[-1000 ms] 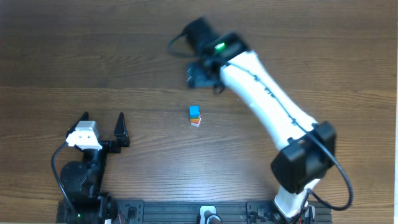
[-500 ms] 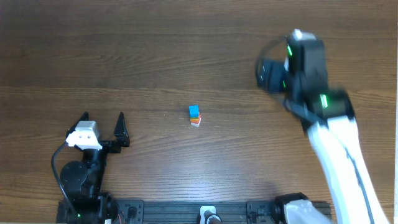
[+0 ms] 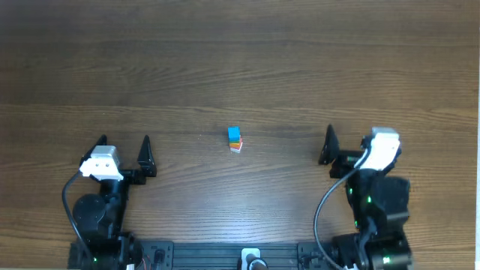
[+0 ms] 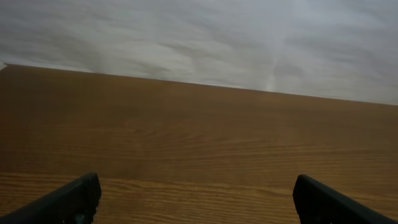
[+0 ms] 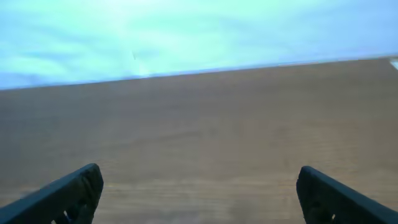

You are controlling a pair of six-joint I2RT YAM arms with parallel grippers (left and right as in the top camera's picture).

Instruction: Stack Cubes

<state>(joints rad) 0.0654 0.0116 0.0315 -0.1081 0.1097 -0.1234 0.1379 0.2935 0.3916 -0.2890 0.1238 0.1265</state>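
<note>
The left gripper (image 4: 196,200), fingers spread wide, faces across the wooden table (image 4: 186,124) toward a grey backdrop (image 4: 186,37) beyond its far edge.

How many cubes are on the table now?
3 by colour, stacked at the table's middle: blue cube on top, orange cube under it, red cube lowest. Others may be hidden.

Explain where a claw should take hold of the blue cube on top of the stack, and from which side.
Grip the blue cube by two opposite side faces, coming straight down from above. It sits topmost on the lower cubes, its sides exposed; a sideways approach would probably topple them.
</note>
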